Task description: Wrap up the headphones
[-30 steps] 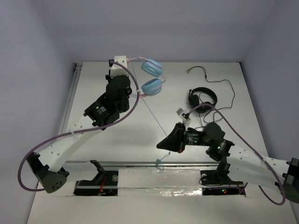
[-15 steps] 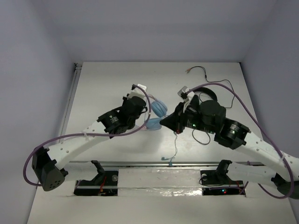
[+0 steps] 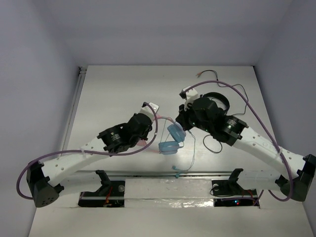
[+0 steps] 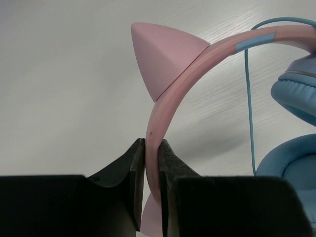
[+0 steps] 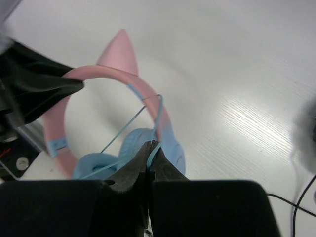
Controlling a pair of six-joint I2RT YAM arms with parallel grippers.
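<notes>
The headphones (image 3: pixel 171 139) have light-blue earcups, a pink headband and cat ears. They hang near the table's front middle. My left gripper (image 4: pixel 151 148) is shut on the pink headband (image 4: pixel 163 106), just below a cat ear (image 4: pixel 160 52). My right gripper (image 5: pixel 153 148) is shut on the thin light-blue cable (image 5: pixel 154 121), right above the earcups (image 5: pixel 148 148). In the top view the left gripper (image 3: pixel 154 129) is left of the earcups and the right gripper (image 3: pixel 182 121) is just above right of them. The cable (image 3: pixel 192 153) hangs down to its plug (image 3: pixel 177 173) near the front rail.
Black headphones (image 3: pixel 216 101) with a black cable (image 3: pixel 232 89) lie at the back right, partly under my right arm. A metal rail (image 3: pixel 168 173) runs along the table's front edge. The table's left edge has a raised strip (image 3: pixel 75 101).
My left gripper has carried the headphones from the back toward the front middle. My right gripper has moved up along the cable to the earcups, and the cable's slack now hangs loose.
</notes>
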